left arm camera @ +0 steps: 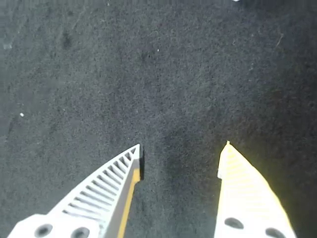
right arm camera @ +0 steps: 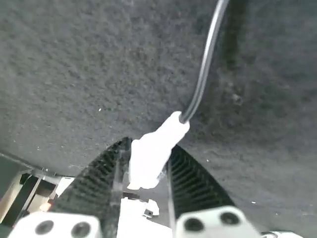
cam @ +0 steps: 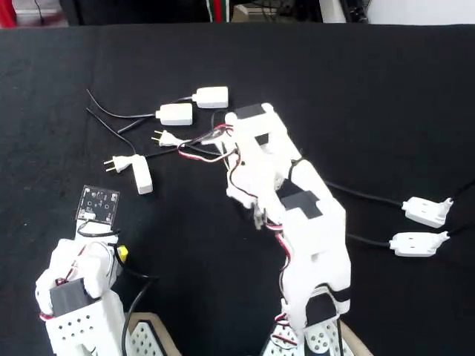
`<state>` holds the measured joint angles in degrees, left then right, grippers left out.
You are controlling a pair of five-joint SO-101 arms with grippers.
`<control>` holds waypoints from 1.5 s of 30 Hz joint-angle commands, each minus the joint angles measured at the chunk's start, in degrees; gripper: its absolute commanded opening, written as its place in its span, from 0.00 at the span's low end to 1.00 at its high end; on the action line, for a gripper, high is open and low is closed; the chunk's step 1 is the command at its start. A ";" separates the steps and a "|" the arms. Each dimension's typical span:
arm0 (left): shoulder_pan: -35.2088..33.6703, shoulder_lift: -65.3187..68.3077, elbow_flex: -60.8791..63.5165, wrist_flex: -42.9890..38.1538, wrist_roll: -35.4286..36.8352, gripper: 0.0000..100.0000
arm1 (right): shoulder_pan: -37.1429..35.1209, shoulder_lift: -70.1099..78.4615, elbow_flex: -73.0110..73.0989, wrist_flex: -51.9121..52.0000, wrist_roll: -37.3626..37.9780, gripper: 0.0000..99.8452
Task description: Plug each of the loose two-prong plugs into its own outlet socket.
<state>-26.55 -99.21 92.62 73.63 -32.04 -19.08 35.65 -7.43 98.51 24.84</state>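
My right tool [right arm camera: 146, 148] is clamped on a white plug [right arm camera: 163, 134], whose black cord [right arm camera: 205, 64] runs away over the desk [right arm camera: 74, 74]; my left tool [left arm camera: 183, 145] stands apart above bare desk; a loose plug [cam: 119, 163] lies just beside a white socket [cam: 141, 176].

Black-covered table [cam: 386, 89] is shown. Three white outlet sockets [cam: 176, 113] and two loose plugs [cam: 162, 137] are spread left of centre; two more sockets [cam: 415, 243] are laid far right.
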 commanded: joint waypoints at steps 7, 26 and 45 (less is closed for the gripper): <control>0.04 -0.26 -0.40 -0.62 0.88 0.25 | 0.18 0.57 -2.07 2.37 -0.18 0.01; -0.04 -0.26 -0.40 -0.97 0.79 0.25 | -8.44 0.66 1.01 2.46 -2.55 0.01; -0.04 -0.26 -0.40 -0.79 0.70 0.25 | -11.87 0.75 1.19 2.46 -2.81 0.01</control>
<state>-26.55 -99.38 92.62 73.63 -31.69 -30.33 36.70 -6.29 98.86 22.55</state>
